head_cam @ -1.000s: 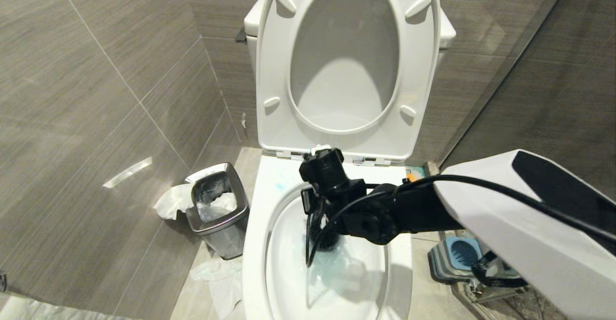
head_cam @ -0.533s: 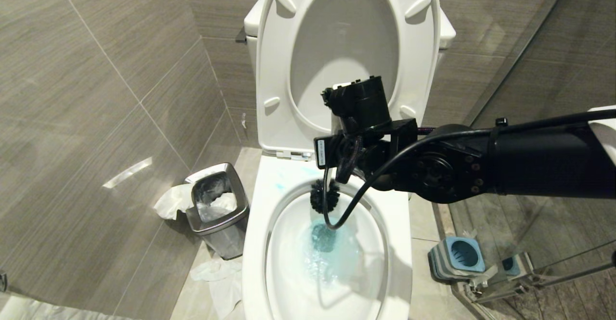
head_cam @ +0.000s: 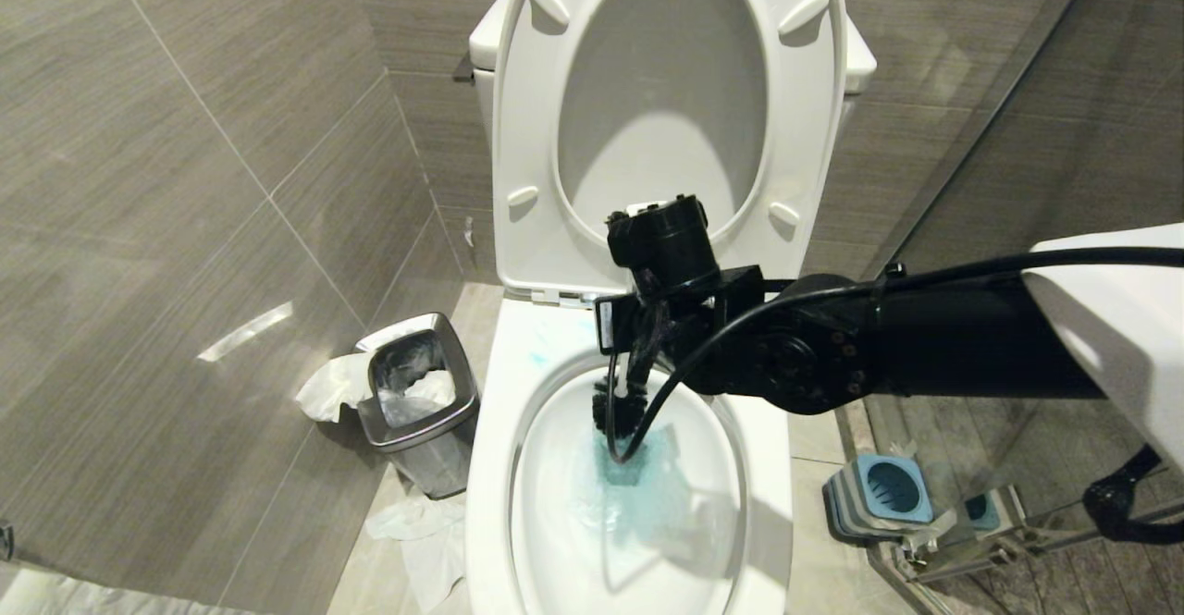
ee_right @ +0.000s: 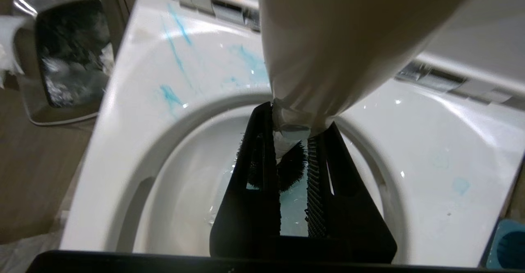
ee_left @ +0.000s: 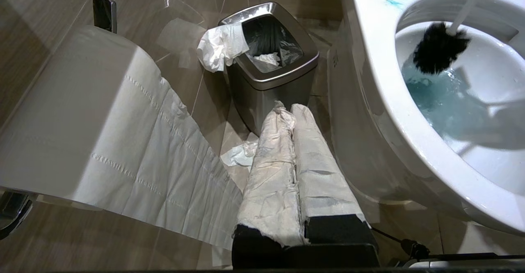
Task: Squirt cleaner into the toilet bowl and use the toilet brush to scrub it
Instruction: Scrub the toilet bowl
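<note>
The right gripper [ee_right: 293, 150] hangs over the back of the toilet bowl [head_cam: 490, 467], its black ribbed jaws closed on the slim white handle of the toilet brush [ee_right: 289, 168]. The handle runs down between the jaws, and the round, spiky black bristle head [head_cam: 620, 409] sits below them, against the rear inner wall of the bowl just above the water. In the left wrist view the brush [ee_left: 439, 51] leans at a slant, its head touching the edge of the tinted pool.

The cleaner [head_cam: 638, 481] shows as a pale teal tint in the clear water around the drain and as thin smears [ee_right: 174, 55] on the glossy white porcelain rim near the hinges. The oval seat and lid [head_cam: 666, 116] stand raised against the tank.

The left gripper [ee_left: 293, 166] is parked low beside the bowl, its jaws wrapped in crumpled white paper and pressed together with nothing between them. Just beyond it stands a small square steel bin [ee_left: 270, 72] with tissue draped over its edge, and a toilet paper roll [ee_left: 74, 113] hangs close by. A square blue-and-grey holder [head_cam: 879, 495] rests on the tiled floor to the right of the toilet
</note>
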